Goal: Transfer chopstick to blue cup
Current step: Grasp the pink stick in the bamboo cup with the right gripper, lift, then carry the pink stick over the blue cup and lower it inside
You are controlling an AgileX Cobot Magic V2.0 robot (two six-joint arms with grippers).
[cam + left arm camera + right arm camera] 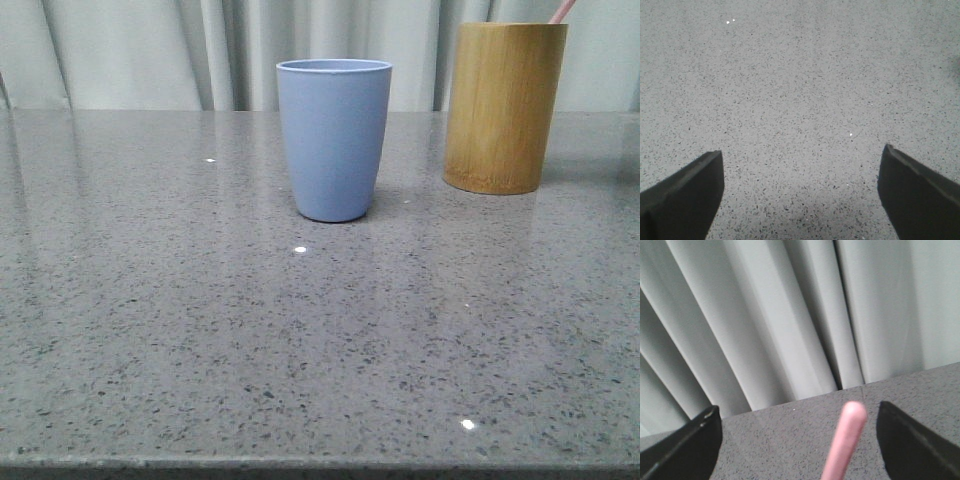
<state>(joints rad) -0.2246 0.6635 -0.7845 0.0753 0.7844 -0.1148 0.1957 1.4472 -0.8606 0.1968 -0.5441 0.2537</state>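
Now: chopstick [563, 10] stands in bamboo holder [504, 105] near desk's [200, 330] far right edge | blue cup [334, 138] far centre | left gripper [800, 190] wide open, empty | right gripper [799, 440] wide open, pink tip between fingers, untouched

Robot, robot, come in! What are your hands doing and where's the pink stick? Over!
Left gripper open over bare table. Right gripper open, chopstick tip between its fingers, not gripped. Chopstick stands in bamboo holder. Blue cup unobstructed.

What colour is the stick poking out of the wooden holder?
Pale pink. The chopstick shows best in the right wrist view, between the open fingers.
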